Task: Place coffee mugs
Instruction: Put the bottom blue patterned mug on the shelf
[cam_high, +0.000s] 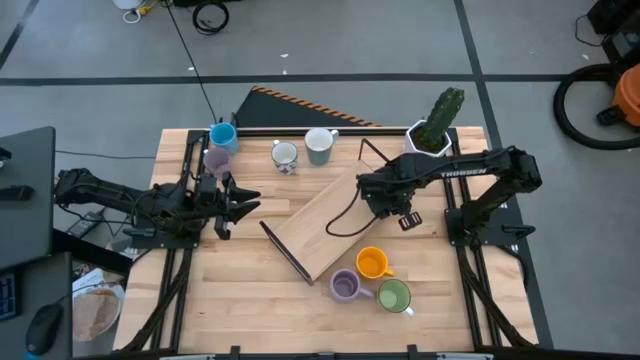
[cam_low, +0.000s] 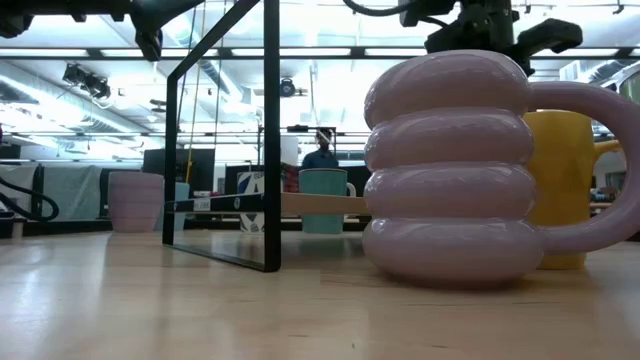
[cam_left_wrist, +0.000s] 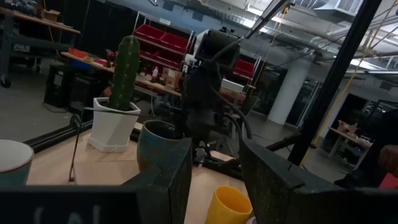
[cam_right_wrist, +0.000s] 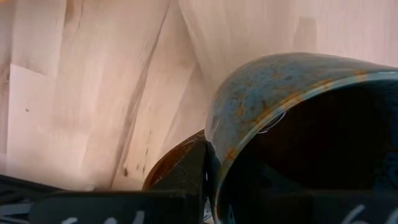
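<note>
While the wooden table (cam_high: 250, 300) carries everything, the biggest thing on it is the light wooden shelf board (cam_high: 325, 225) with its thin black frame (cam_low: 270, 130), lying slanted in the middle, directly under the right gripper (cam_high: 392, 205). This gripper hangs above the far-right end of the board and is closed on a speckled blue mug (cam_right_wrist: 298, 124); its wrist view shows a finger inside the speckled rim and the board surface below, so the mug is in the air, not yet resting. Behind this gripper, toward the table's back edge, stands the white pot with a cactus (cam_high: 435, 125), which is not part of the task. In front of the gripper, near the front edge, three mugs wait close together: the orange mug (cam_high: 372, 263), the ringed lavender mug (cam_high: 345, 287) and the green mug (cam_high: 393, 296). To its left along the back edge stand the grey-blue mug (cam_high: 319, 146) and the small white patterned mug (cam_high: 285, 155), and further, just behind the left gripper (cam_high: 238, 200), the bright blue mug (cam_high: 223, 135) and a second lavender mug (cam_high: 217, 160). The left gripper waits beside the board's left side with fingers spread and empty. I judge the step in hand is carrying the speckled blue mug to the board; the next move asks for lowering it gently, keeping it level, and then releasing
</note>
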